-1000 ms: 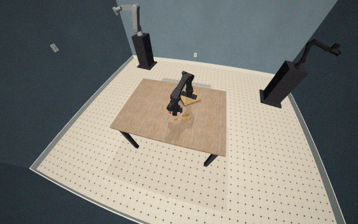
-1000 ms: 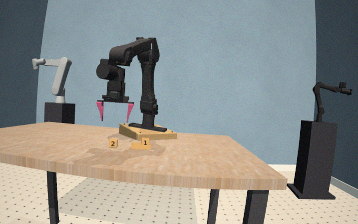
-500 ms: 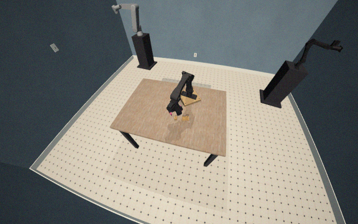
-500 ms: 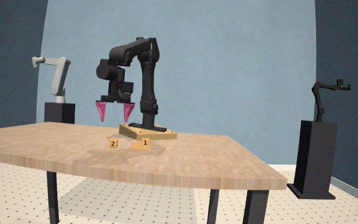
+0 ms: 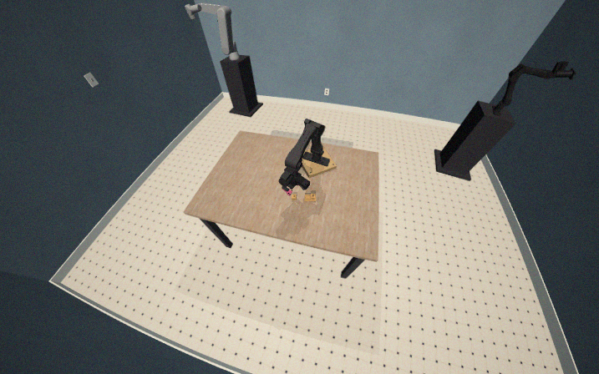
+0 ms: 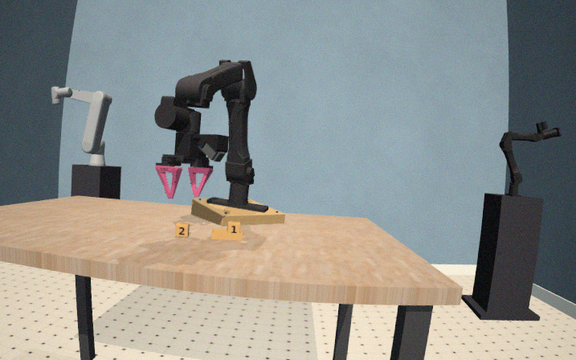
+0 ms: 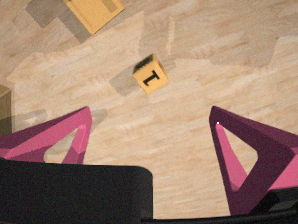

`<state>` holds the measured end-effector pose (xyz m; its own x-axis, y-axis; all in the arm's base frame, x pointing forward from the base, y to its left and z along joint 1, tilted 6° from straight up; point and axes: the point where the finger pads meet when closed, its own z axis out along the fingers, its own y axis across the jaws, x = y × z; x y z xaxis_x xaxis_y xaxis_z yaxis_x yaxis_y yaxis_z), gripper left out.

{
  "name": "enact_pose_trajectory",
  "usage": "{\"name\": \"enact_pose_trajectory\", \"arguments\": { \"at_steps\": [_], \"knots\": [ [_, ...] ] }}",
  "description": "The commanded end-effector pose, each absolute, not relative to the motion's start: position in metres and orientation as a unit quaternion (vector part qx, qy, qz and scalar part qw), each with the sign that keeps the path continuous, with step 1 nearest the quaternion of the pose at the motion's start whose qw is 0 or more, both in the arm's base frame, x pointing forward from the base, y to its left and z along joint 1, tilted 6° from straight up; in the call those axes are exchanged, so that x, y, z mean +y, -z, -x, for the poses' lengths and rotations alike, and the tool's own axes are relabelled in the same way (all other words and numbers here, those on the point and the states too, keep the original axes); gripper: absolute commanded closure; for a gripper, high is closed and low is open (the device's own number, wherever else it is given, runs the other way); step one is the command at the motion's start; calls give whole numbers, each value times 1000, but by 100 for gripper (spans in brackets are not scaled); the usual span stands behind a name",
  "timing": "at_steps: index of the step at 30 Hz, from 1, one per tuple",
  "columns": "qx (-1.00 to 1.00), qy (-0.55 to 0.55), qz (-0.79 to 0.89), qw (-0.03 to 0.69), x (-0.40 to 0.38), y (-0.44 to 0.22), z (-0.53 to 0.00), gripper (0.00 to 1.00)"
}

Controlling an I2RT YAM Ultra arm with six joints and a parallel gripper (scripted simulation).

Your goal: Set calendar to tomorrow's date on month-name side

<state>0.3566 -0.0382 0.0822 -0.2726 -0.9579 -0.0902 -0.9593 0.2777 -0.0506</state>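
My gripper (image 5: 288, 191) (image 6: 183, 196) (image 7: 150, 112) is open and empty, high above the table. A loose orange cube (image 5: 294, 196) (image 6: 181, 230) (image 7: 150, 74) stands flat on the table, left of the tray in the exterior view. Its side facing that camera shows an upright 2; its top shows a 1 in the wrist view. The small orange tray (image 5: 307, 199) (image 6: 219, 235) (image 7: 95, 21) lies flat. A second cube (image 6: 233, 227) sits at the tray's right end, showing an upright 1; the left part holds no cube. No month name is readable.
The arm's yellow base plate (image 5: 321, 170) (image 6: 254, 218) is behind the tray and cubes on the wooden table (image 5: 246, 185) (image 6: 325, 255). Two other arms stand on black pedestals (image 5: 241, 83) (image 5: 474, 138) away from the table.
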Motion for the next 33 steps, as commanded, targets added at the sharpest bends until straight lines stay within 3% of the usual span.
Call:
{"name": "enact_pose_trajectory", "arguments": {
  "at_steps": [1,21,22,33],
  "knots": [
    [737,-1,674,56,-36,-82,-362,0],
    [579,9,813,54,-35,-81,-358,0],
    [579,9,813,54,-35,-81,-357,55],
    [580,9,813,54,-35,-81,-357,55]
  ]
}}
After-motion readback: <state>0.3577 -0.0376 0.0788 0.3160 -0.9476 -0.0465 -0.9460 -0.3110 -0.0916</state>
